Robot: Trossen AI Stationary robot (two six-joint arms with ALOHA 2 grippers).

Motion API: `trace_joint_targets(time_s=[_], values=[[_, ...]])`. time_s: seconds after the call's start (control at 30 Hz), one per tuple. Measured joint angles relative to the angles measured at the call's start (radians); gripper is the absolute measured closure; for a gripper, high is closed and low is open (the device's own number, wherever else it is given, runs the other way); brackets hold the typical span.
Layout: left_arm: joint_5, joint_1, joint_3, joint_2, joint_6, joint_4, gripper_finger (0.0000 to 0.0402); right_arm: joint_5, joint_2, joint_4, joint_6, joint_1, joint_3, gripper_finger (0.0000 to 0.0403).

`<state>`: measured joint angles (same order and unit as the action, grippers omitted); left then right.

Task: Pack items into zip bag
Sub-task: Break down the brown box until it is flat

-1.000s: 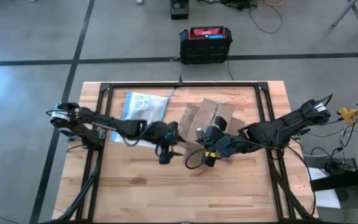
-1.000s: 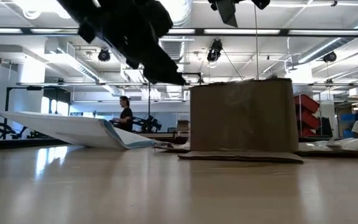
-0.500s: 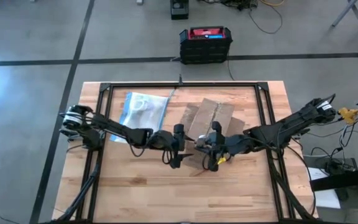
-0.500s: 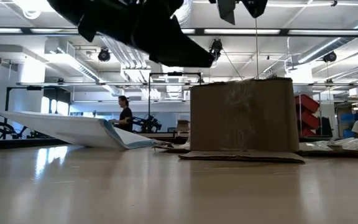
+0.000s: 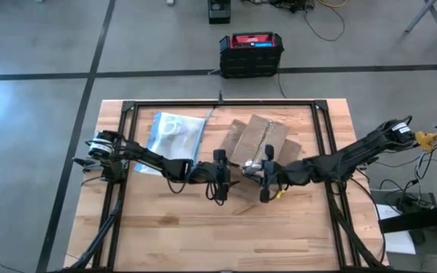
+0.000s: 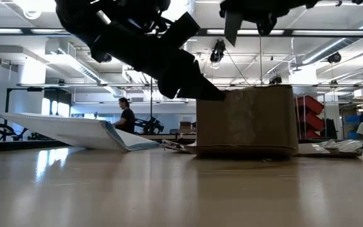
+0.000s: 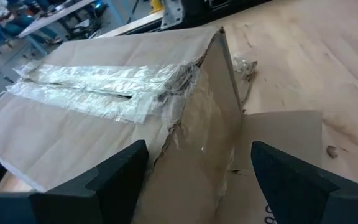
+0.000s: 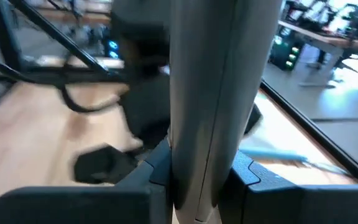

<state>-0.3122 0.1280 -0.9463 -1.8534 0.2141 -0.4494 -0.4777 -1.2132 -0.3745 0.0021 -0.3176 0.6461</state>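
We see the left gripper [image 7: 194,180] with jaws spread wide at the cardboard box [image 7: 135,118] near its corner, and the right gripper [image 8: 197,180] with jaws pinching a slim grey stick-like tool [image 8: 219,93]. The zip bag [image 5: 175,133] lies flat on the bench [image 5: 203,235], just beside the box.

Bright, even ceiling light fills the scene; strip lamps [image 6: 282,31] glare white across the low view, turning the arms overhead into black silhouettes. The wooden table [image 5: 173,227] shows only faint, soft shadows, and its near surface reflects a pale sheen. The right wrist view is heavily blurred. Tape [image 7: 98,87] on the cardboard box [image 7: 73,137] glints.
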Motion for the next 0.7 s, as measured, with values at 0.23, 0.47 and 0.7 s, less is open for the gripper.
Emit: trace_joint_targets(time_s=[0.23,0.47,0.7], values=[[0.003,-0.001,0.000,-0.001,-0.024,0.004,0.0127,-0.015,-0.070,-0.051,-0.070,0.045,-0.002,0.0347],[0.005,-0.001,0.004,-0.001,-0.049,0.005,0.0127,0.016,-0.150,-0.123,-0.119,0.087,-0.009,0.0347],[0.006,-0.001,0.004,-0.002,-0.070,0.006,0.0127,0.014,-0.156,-0.121,-0.115,0.085,-0.010,0.0347]])
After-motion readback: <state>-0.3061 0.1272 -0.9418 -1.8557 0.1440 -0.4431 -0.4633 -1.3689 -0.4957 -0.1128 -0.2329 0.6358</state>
